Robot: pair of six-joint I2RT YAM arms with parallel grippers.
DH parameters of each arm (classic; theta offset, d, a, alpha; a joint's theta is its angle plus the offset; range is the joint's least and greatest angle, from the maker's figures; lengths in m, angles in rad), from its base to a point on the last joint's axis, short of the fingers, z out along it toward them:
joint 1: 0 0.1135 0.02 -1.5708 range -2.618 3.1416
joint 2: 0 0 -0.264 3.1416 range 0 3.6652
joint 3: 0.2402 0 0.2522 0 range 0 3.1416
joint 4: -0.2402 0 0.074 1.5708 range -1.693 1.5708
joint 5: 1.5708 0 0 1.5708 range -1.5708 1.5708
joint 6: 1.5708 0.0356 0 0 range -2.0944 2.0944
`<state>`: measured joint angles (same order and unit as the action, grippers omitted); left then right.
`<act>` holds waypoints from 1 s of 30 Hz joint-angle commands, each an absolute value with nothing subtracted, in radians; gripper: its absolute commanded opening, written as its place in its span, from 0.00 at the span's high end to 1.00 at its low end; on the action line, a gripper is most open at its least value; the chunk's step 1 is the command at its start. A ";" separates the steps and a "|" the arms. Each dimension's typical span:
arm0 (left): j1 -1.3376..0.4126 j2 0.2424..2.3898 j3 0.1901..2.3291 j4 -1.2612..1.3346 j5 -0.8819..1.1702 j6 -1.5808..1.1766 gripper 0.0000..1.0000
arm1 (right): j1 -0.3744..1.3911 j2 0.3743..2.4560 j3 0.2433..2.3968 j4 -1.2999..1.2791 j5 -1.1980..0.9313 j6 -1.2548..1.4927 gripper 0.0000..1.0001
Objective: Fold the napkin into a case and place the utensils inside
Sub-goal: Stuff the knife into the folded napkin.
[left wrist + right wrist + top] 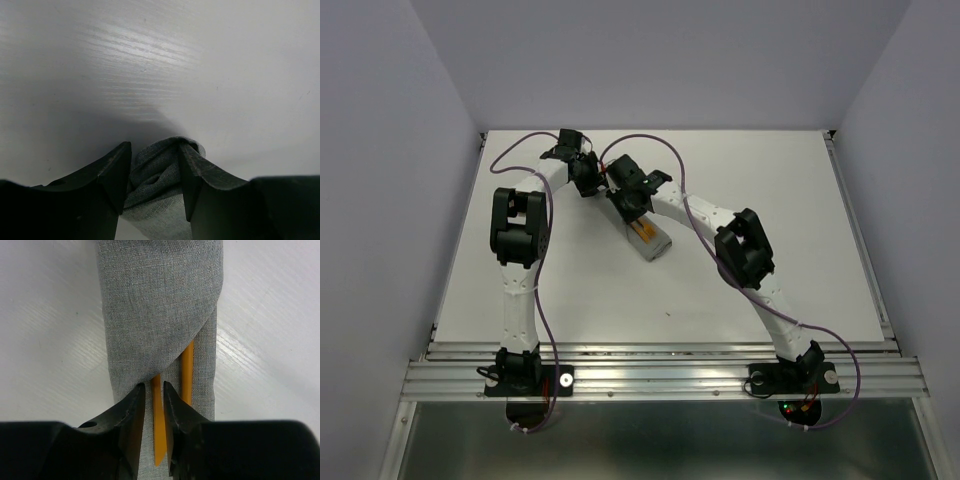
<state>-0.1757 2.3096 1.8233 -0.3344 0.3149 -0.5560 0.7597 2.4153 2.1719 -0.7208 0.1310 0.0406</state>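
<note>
The case is grey cloth, matt, with a fine woven grain and a slightly fuzzy face; where it bunches, it creases softly. The utensils are orange plastic, smooth and evenly coloured, with a dull sheen. The desk is white and smooth, with faint wood-like streaks that catch the light in a soft gloss. The jaws are black plastic, matt and lightly scuffed. A ribbed rail looks like brushed metal.
</note>
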 commanded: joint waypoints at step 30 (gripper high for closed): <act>-0.189 2.151 1.865 -0.512 0.114 -0.518 0.43 | 0.726 1.853 1.632 -0.424 0.319 0.190 0.38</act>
